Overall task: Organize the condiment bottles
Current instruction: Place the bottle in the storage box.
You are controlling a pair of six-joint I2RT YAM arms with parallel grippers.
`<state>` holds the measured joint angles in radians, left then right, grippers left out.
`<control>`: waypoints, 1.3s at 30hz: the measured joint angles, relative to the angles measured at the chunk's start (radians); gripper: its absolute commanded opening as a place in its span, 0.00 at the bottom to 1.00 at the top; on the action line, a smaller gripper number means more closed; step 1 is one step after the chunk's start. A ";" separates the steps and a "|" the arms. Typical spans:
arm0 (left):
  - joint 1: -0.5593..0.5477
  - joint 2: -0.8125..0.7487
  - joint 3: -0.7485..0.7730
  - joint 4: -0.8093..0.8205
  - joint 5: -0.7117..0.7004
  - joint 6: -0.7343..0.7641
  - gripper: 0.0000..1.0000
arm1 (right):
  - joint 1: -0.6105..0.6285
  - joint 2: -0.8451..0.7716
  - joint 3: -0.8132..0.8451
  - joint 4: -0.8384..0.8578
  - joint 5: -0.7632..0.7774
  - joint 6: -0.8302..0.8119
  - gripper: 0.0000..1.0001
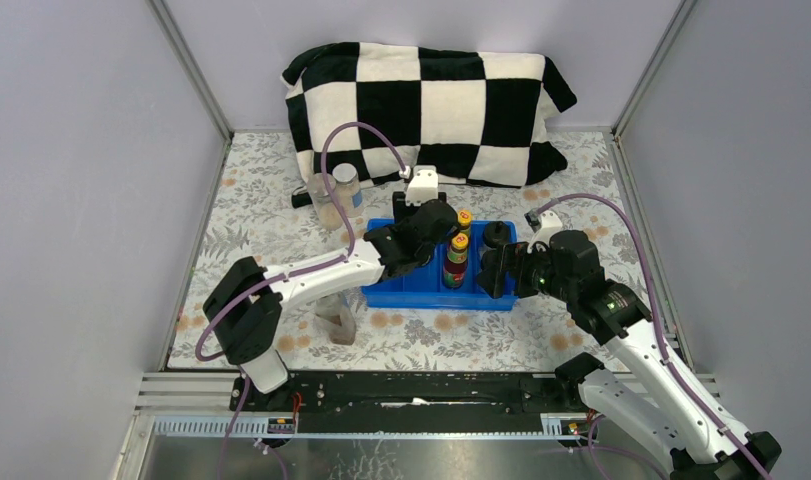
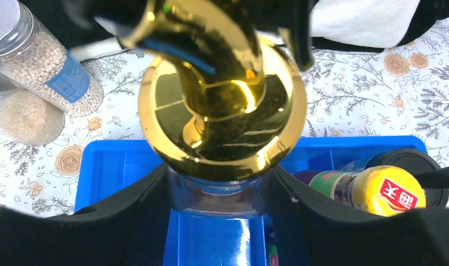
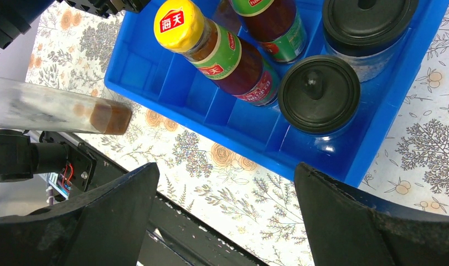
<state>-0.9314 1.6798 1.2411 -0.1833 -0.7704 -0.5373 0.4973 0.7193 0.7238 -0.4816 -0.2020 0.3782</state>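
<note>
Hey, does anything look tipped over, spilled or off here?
Nothing spilled. One clear bottle sits alone off the tray's near left corner, possibly on its side; I cannot tell. The left gripper holds a gold-topped bottle over the tray.

White shells cover the links between the black joints of the left arm point(image 1: 321, 275) and the right arm point(image 1: 646, 358). A purple cable point(image 1: 333, 150) loops away from behind each gripper, where a white camera block point(image 1: 422, 184) sits. The left gripper point(image 2: 216, 221) and the right gripper point(image 3: 225, 216) have broad matte-black fingers point(image 3: 100, 221).
</note>
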 measured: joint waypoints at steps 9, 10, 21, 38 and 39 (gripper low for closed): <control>0.010 0.000 -0.009 0.034 0.019 0.018 0.64 | 0.000 0.003 -0.002 0.000 0.000 0.000 0.99; 0.010 0.000 -0.009 0.034 0.019 0.018 0.66 | 0.000 0.003 -0.002 0.000 0.000 0.000 0.99; 0.010 0.000 -0.008 0.024 0.031 0.018 0.78 | 0.000 0.006 -0.003 0.000 0.000 0.000 0.99; -0.013 -0.079 0.075 -0.051 0.062 0.059 0.91 | 0.000 0.005 -0.005 0.000 -0.001 0.001 0.99; -0.015 -0.093 0.087 -0.056 0.066 0.062 0.93 | 0.000 0.005 -0.005 0.000 -0.001 0.001 0.99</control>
<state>-0.9466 1.5867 1.3277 -0.2394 -0.7040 -0.4751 0.4973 0.7246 0.7193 -0.4812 -0.2028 0.3794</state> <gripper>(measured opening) 0.901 0.992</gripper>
